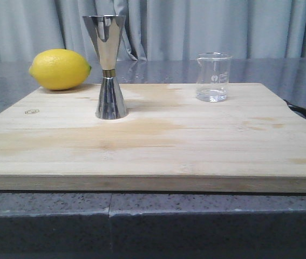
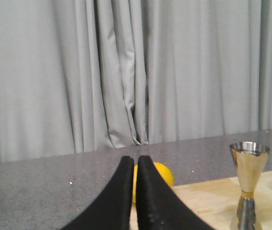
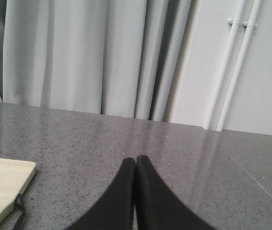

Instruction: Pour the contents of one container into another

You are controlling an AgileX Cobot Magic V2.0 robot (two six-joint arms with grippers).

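Front view first: we see a wooden board (image 1: 158, 140) lying on a grey speckled tabletop (image 1: 45, 216), with grey curtains (image 1: 206, 27) behind. Working left to right, a lemon (image 1: 60, 69) sits at the board's 10 o'clock corner. Just beside it, towards 11 o'clock, the steel jigger (image 1: 107, 67) stands upright with its wide cup on top and a brass band at its waist. Well apart, at about 1 o'clock on the board, the small glass beaker (image 1: 213, 76) stands upright with a little clear liquid in the bottom.

From the left wrist we see the left gripper (image 2: 136, 165) with its black fingers (image 2: 119, 191) pressed together and holding nothing; the lemon shows just past their tips.

From the right wrist, the right gripper (image 3: 136, 163) hangs over bare tabletop, its fingers likewise closed on nothing.
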